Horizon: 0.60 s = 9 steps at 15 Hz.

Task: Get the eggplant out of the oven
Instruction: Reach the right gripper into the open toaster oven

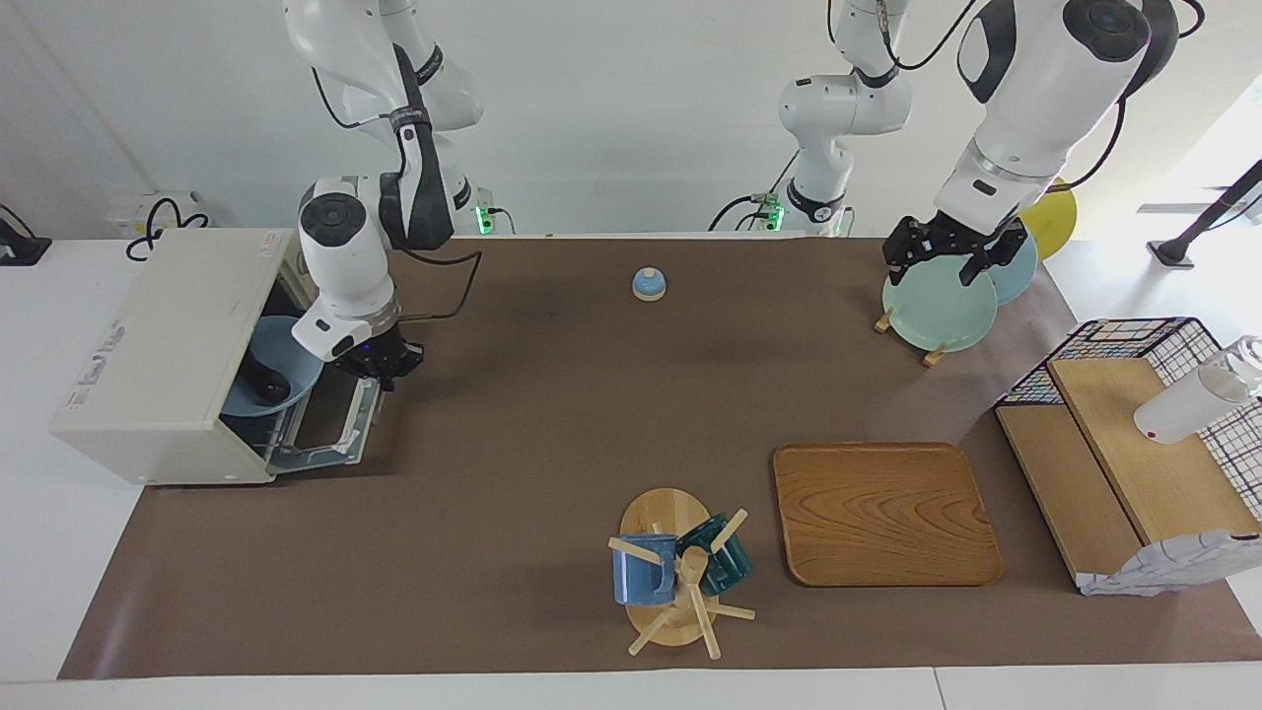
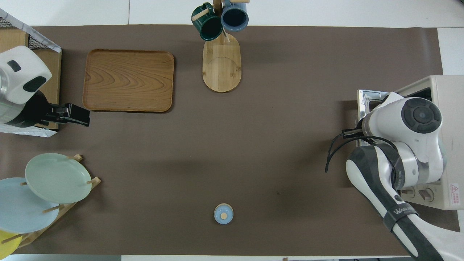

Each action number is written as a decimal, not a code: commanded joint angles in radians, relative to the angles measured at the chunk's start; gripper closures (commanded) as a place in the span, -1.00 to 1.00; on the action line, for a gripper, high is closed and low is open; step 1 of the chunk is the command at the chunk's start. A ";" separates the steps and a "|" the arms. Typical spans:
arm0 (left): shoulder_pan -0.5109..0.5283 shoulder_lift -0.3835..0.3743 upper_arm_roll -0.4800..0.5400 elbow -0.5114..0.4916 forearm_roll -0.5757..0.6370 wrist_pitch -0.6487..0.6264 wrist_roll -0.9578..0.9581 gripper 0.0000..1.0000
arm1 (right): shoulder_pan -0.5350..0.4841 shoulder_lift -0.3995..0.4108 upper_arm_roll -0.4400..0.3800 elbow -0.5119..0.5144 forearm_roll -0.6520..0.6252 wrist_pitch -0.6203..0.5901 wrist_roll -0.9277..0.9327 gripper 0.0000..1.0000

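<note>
The cream-white oven (image 1: pixel 158 365) stands at the right arm's end of the table, and its top shows in the overhead view (image 2: pixel 447 94). Its glass door (image 1: pixel 330 424) is dropped open. Inside, a dark eggplant (image 1: pixel 262 381) lies on a blue plate (image 1: pixel 294 357). My right gripper (image 1: pixel 383 373) hangs over the open door, just in front of the oven's mouth, apart from the eggplant. In the overhead view the right arm hides its gripper and the oven's inside. My left gripper (image 1: pixel 951 264) waits, open and empty, high over the table between a rack of plates (image 1: pixel 937 311) and a wooden tray.
A small blue bell (image 1: pixel 649 284) sits mid-table near the robots. A wooden tray (image 1: pixel 882 513) and a mug tree (image 1: pixel 680 577) with two mugs lie farther out. A wire basket with wooden shelves (image 1: pixel 1124 444) stands at the left arm's end.
</note>
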 commanded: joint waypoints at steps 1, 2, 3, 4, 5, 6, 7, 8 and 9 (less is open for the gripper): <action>0.003 -0.013 0.003 -0.011 -0.010 0.000 0.002 -1.00 | -0.025 0.034 -0.016 0.003 0.018 0.037 -0.005 1.00; 0.003 -0.015 0.003 -0.011 -0.010 0.000 0.002 -1.00 | -0.023 0.040 -0.016 0.003 0.032 0.039 -0.005 1.00; 0.003 -0.015 0.003 -0.011 -0.010 0.000 0.002 -1.00 | -0.023 0.044 -0.016 0.003 0.034 0.039 -0.005 1.00; 0.003 -0.013 0.003 -0.011 -0.010 0.000 0.000 -1.00 | -0.023 0.049 -0.016 0.003 0.046 0.039 -0.003 1.00; 0.003 -0.013 0.003 -0.011 -0.010 0.000 0.002 -1.00 | -0.023 0.054 -0.016 0.003 0.070 0.039 -0.002 1.00; 0.003 -0.013 0.003 -0.011 -0.010 0.000 0.000 -1.00 | -0.023 0.057 -0.016 0.003 0.090 0.039 -0.002 1.00; 0.003 -0.013 0.003 -0.011 -0.010 0.000 0.000 -1.00 | -0.023 0.061 -0.016 -0.003 0.106 0.039 0.000 1.00; 0.003 -0.015 0.003 -0.011 -0.010 0.000 0.000 -1.00 | -0.023 0.061 -0.015 -0.005 0.115 0.039 0.000 1.00; 0.003 -0.013 0.003 -0.011 -0.010 0.000 0.000 -1.00 | -0.022 0.061 -0.015 -0.006 0.124 0.041 0.000 1.00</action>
